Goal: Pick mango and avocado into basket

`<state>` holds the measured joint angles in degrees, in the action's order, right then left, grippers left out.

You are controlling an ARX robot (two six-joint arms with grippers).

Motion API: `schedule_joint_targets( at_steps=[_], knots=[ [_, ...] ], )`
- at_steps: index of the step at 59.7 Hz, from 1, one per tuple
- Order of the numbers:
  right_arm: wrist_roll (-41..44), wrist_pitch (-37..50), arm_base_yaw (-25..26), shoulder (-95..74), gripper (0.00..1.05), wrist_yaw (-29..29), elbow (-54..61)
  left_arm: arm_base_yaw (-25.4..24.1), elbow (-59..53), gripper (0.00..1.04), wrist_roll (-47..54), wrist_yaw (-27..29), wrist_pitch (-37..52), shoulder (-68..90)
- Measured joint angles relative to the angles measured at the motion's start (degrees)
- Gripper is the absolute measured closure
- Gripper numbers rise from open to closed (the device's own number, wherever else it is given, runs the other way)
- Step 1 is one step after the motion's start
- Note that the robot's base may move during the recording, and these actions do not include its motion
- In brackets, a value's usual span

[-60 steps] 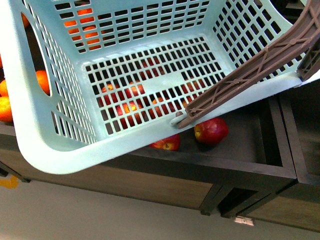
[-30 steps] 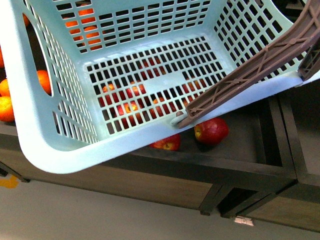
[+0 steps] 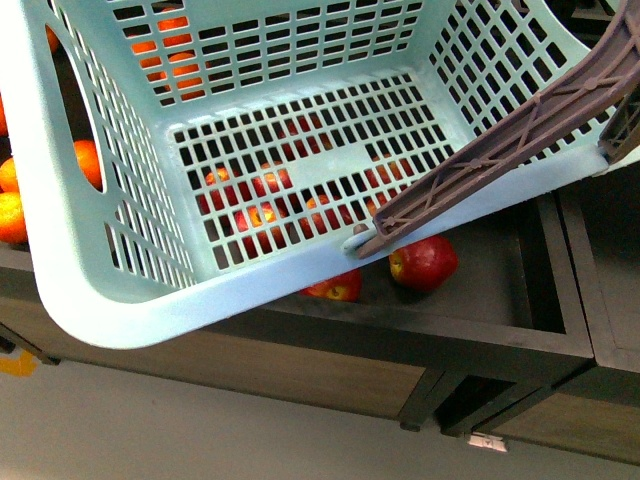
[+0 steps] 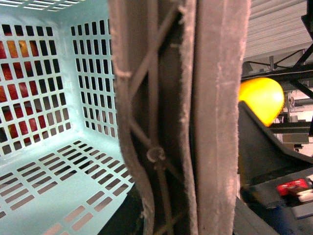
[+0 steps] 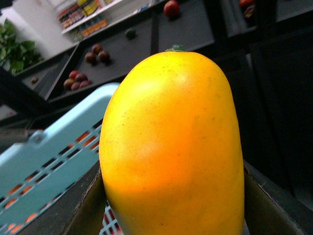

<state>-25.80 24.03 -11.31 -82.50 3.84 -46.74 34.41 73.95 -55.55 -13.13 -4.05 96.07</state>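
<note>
Mango (image 5: 171, 147), basket and arms at the transfer stage. At far left, oranges (image 3: 10, 215) lie beside the basket (image 3: 90, 290), which hangs tilted over a dark display bin (image 3: 500, 300). Compared with one second ago, the basket body keeps almost the same place. Its slotted floor carries no fruit, and the red apples (image 3: 424, 262) seen through and below it lie in the bin underneath. Further right, the brown handle (image 3: 500, 145) has shifted slightly up and rightward and looks blurred, so a small adjustment of the basket is judged to be under way. The handle fills the left wrist view, so the left gripper's jaws are hidden and their state cannot be told. At right, the right gripper (image 5: 176, 210) is clamped on the mango, a dark jaw face against each flank. The fruit is raised just beyond the handle, outside the basket. Neither fruit is delivered yet, and carrying the mango over the rim is judged the step in hand. A small dark green fruit (image 5: 130, 33) on a far shelf may be the avocado, but it is too small to tell.
</note>
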Motion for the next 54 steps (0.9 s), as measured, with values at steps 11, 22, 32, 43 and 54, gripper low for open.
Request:
schedule_joint_targets(
  at_steps=[11,22,32,43,54],
  knots=[
    [0.1,0.0,-6.0,-3.4,0.39,1.5,0.0,0.0,0.0,0.89,0.0,0.1,0.0,0.0],
    [-0.1,-0.5,-6.6,-4.2,0.22,1.6,0.2,0.0,0.0,0.89,0.0,0.0,0.0,0.0],
    [-0.7,-1.0,-6.2,-3.0,0.09,1.5,1.0,0.0,0.0,0.89,0.1,0.0,0.0,0.0],
    [3.1,4.3,1.2,5.9,0.17,3.3,6.5,0.0,-0.4,0.89,0.0,0.6,0.0,0.0],
    [20.0,11.3,11.1,20.6,0.46,-2.8,20.7,0.0,-0.4,0.89,0.0,0.7,0.0,0.0]
  ],
)
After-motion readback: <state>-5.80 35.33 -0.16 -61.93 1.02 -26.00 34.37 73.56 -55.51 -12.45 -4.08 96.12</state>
